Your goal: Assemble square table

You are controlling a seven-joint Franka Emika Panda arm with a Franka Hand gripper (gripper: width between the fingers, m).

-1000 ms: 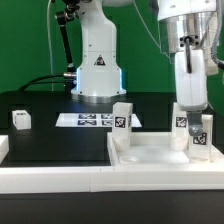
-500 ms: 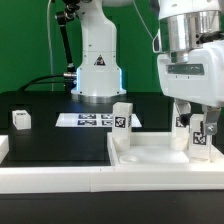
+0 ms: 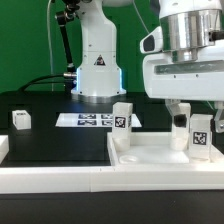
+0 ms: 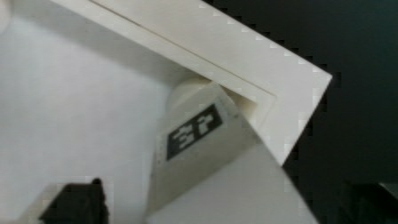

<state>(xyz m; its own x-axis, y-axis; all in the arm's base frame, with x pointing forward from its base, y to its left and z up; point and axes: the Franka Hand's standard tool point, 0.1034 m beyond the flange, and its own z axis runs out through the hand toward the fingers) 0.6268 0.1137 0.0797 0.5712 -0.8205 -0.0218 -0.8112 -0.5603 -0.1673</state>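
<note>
Currently hand [image 3: 193,108] hangs open over the corner leg [image 3: 200,135] on the square table [image 3: 150,152]; best centred on it before closing.

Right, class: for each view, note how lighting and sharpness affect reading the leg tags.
Exterior view: bright, even light; the leg under the arm shows a clear tag, though white parts blend together. Wrist view: the corner leg is very close, its tag soft and skewed, one face shaded; the fingertips are dark blurs.
</note>
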